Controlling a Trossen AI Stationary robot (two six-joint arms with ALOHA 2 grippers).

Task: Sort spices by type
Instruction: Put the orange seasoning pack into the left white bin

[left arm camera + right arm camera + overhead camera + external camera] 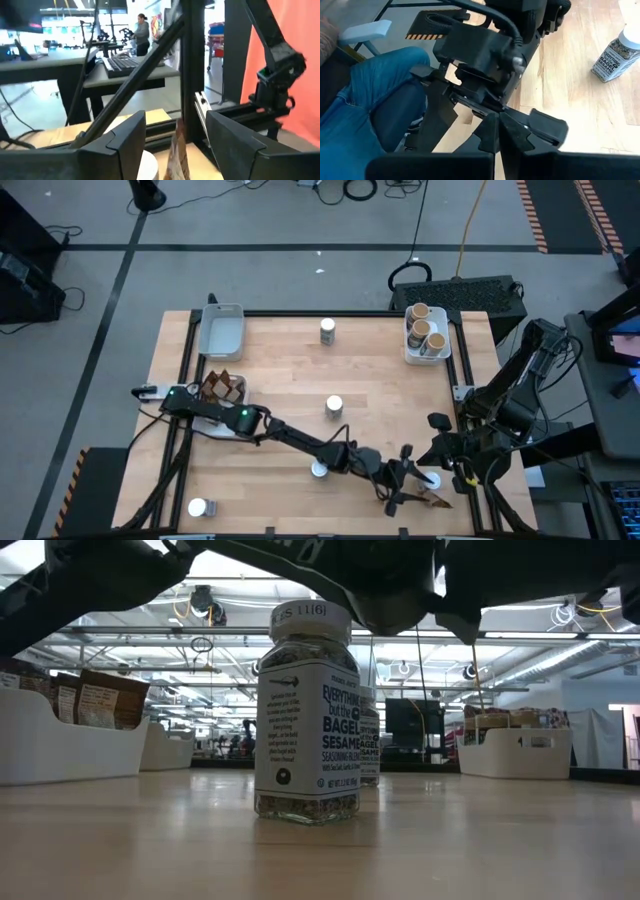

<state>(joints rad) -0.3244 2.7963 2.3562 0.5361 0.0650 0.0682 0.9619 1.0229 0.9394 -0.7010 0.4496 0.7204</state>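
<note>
Reaching to table's (pixel 290 380) near right corner: left claw (pixel 408 483), fingers spread astride brown packet (pixel 432 499) | right claw (pixel 437 442) just beside; grip cannot be told | white-lidded jars (pixel 333 407) scattered mid-table.

A robotics lab — black-framed wooden table (pixel 300 370), floor cables (pixel 360 190), keyboard desks (pixel 120 62), ceiling strip lights (pixel 560 650).

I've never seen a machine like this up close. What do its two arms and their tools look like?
Both arms are black, built of slim jointed segments. The left arm shows small green lights near its base and thin dark cables along it. The right arm looks bulkier, also cabled. Each tool has two flat, angular black fingers.
</note>
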